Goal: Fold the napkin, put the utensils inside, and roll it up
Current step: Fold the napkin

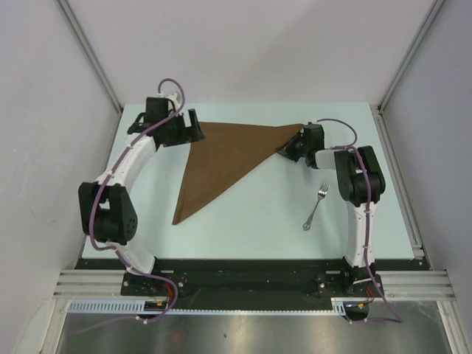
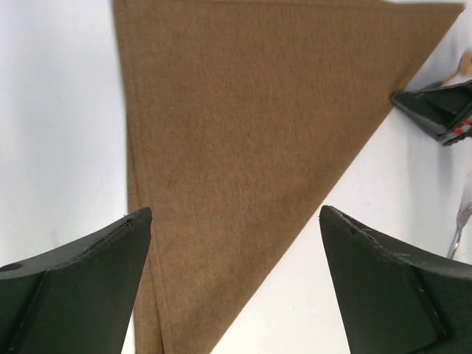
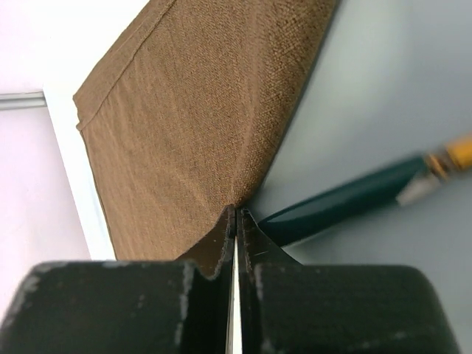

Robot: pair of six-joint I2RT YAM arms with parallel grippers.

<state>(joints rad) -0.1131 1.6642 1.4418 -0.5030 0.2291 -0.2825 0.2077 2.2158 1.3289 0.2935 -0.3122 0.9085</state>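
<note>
1. The left arm bows out to the left from its base. Its elbow is folded low on the near side and its white forearm arcs toward the far side.
2. Its wrist turns inward, so the left gripper points right. Its two dark fingers are spread wide apart.
3. The right arm runs nearly straight away from its base, then bends at the elbow, with the wrist turned to the left.
4. The right gripper points left and slightly down. Its jaws are pressed together, pinching a corner of the napkin.
</note>
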